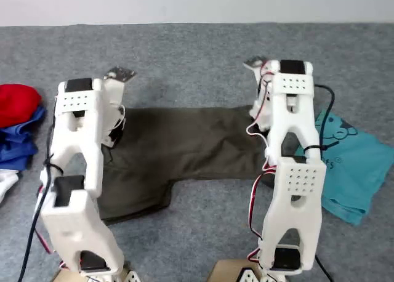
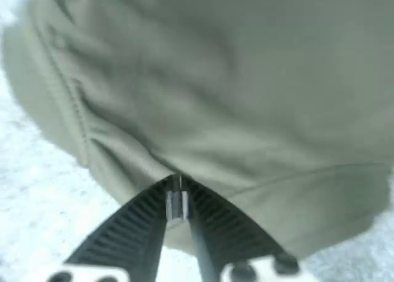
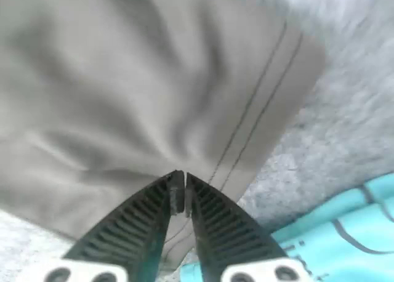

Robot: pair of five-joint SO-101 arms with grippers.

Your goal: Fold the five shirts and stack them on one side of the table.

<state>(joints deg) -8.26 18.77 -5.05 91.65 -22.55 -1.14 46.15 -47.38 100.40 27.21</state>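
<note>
Closest to the high camera stand my two white plastic arms, the left arm (image 1: 77, 171) and the right arm (image 1: 292, 171), side by side at the near edge of the grey, carpet-like desk (image 1: 184, 54). Between and beyond them a dull olive-green shirt (image 1: 184, 149) lies spread out across the desk. My left wrist hangs over one end of it and my right wrist over the other. A folded teal shirt with a dark print (image 1: 345, 165) lies on the desk just beside the right arm, on its outer side. At the desk's left edge a red cloth (image 1: 15, 103) rests against a blue cloth (image 1: 18, 140), with a bit of white cloth (image 1: 5, 183) nearer the camera.

From my left wrist, the left tool (image 2: 175, 199) has its ribbed black jaws brought together, with a fold of the olive-green shirt pinched at their tips. Pale grey desk shows past the hem.

From my right wrist, the right tool (image 3: 178, 193) is likewise clamped on the olive-green shirt, close to a double-stitched hem. Grey desk and a strip of the teal shirt lie just beyond that edge.
</note>
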